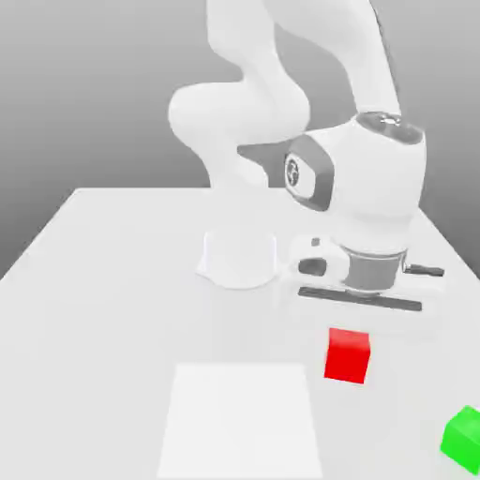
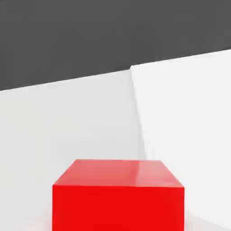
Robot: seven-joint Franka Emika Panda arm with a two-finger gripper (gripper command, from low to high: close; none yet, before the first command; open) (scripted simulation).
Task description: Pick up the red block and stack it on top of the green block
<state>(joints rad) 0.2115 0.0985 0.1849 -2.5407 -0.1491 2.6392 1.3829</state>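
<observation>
Your gripper point(image 1: 349, 330) is clenched on the red block point(image 1: 348, 355), which hangs just under the hand, over the desk point(image 1: 112, 281) toward the near edge on the exterior view's right. The green block point(image 1: 463, 437) sits on the desk at the near corner on that same side, apart from the red block. A paler square patch point(image 1: 242, 417) lies along the near edge.

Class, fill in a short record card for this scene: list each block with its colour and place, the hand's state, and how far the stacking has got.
red block: under the hand, held off the table
green block: on the table, toward the exterior view's right, apart from the red one
hand: shut on the red block
stacking: not yet done
</observation>
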